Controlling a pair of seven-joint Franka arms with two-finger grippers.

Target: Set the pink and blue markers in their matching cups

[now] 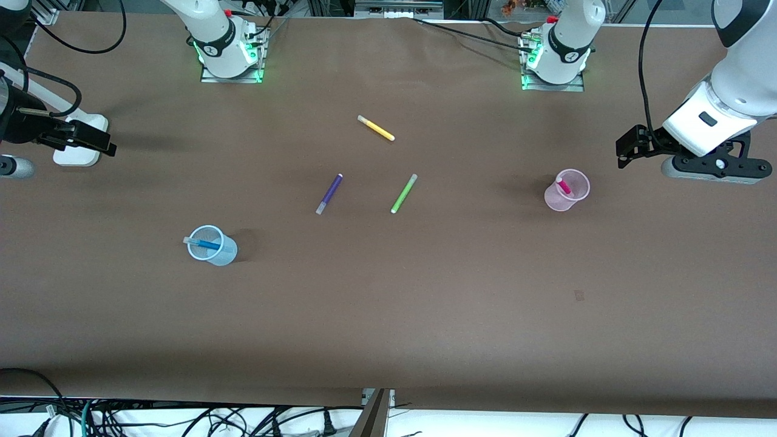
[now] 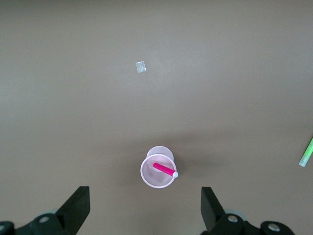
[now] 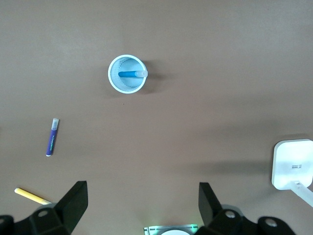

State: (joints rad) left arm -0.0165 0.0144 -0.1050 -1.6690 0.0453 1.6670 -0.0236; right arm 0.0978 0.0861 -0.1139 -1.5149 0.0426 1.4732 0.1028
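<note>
From the front, the pink marker (image 1: 564,186) leans inside the pink cup (image 1: 568,192) toward the left arm's end of the surface (image 1: 425,315), and the blue marker (image 1: 204,244) rests in the blue cup (image 1: 212,246) toward the right arm's end, nearer the camera. The purple pen (image 1: 329,193), green pen (image 1: 403,193) and yellow pen (image 1: 376,128) lie loose between the cups. By my reckoning the sorting is done; the sensible thing now is to keep both arms clear of the cups.

The left wrist view shows the left gripper (image 2: 145,208) spread wide and empty, high over the pink cup (image 2: 157,172).

The right wrist view shows the right gripper (image 3: 143,204) likewise released, holding nothing, well above the blue cup (image 3: 127,74).
</note>
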